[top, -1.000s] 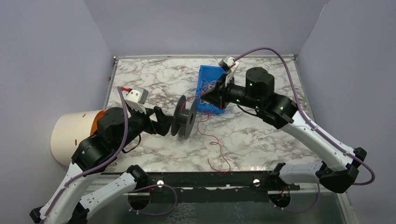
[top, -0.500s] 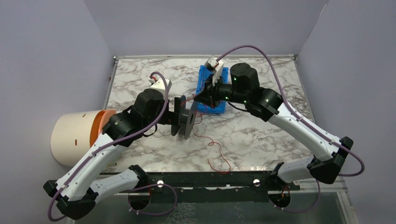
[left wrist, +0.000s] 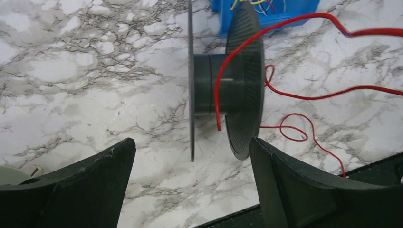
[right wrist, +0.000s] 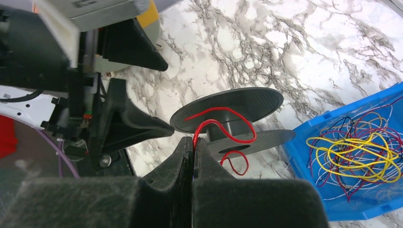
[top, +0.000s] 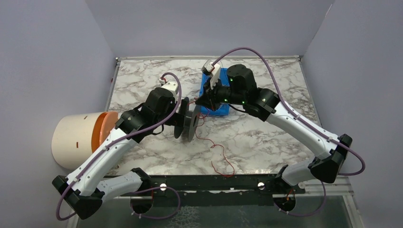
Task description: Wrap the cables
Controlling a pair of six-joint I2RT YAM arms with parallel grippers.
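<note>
A black spool (top: 189, 122) stands on its rims mid-table. My left gripper (top: 180, 115) is open just left of it; in the left wrist view the spool (left wrist: 223, 85) has its near edge between the wide-apart fingertips of this gripper (left wrist: 191, 142), and none is seen touching. A red cable (left wrist: 304, 95) loops over the hub and trails across the marble (top: 219, 147). My right gripper (right wrist: 194, 141) is shut on this red cable (right wrist: 223, 114) right beside the spool (right wrist: 233, 118). More cables (right wrist: 354, 152), yellow, red and purple, lie tangled in a blue bin (right wrist: 304, 190).
A cream cylinder with an orange inside (top: 78, 137) lies off the table's left edge. A black rail (top: 214, 183) runs along the near edge. The right arm covers most of the blue bin (top: 218, 111). The left arm's wrist (right wrist: 57, 47) crowds the spool's left side.
The left arm has swung down, bringing its open gripper to the spool's left side. The right gripper has moved left toward the spool with the red cable.
</note>
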